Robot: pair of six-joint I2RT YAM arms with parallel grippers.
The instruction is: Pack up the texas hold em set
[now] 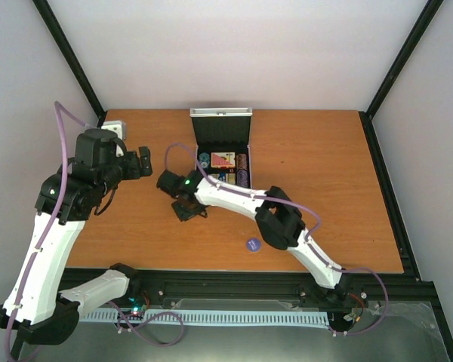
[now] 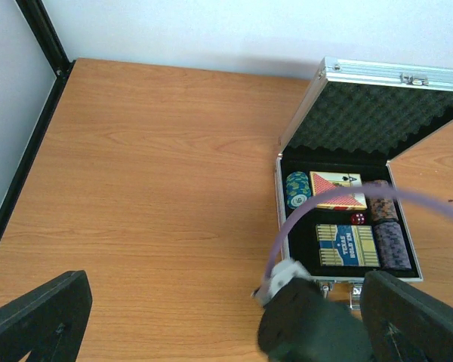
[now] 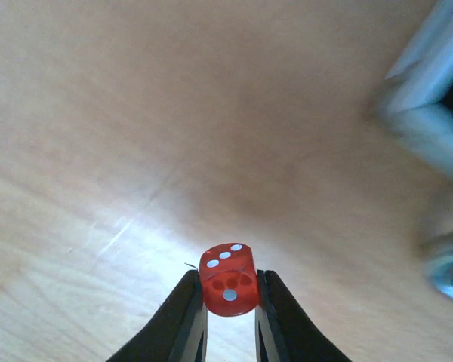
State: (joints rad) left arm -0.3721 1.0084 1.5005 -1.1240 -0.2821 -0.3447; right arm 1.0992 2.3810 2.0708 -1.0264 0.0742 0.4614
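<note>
Your wooden table (image 1: 325, 166) carries the open silver case (image 1: 222, 136) at its far middle, with the lid standing up and its black foam facing you. In the tray, the red card deck (image 2: 337, 188) lies behind the blue-yellow deck (image 2: 347, 245). A blue chip stack (image 2: 296, 190) sits at the left and darker chip stacks (image 2: 392, 245) run along the right. One small red die (image 2: 357, 219) lies between the decks.

Your left gripper (image 1: 142, 162) hovers to the left of the case, its fingers spread wide and holding nothing. Your right gripper (image 1: 189, 210) sits just off the case's near-left corner, fingers pinched tight on a second red die (image 3: 228, 280). You cannot tell whether that die touches the wood.

The blue disc (image 1: 253, 243) lies on the table near the front edge, well apart from the case
</note>
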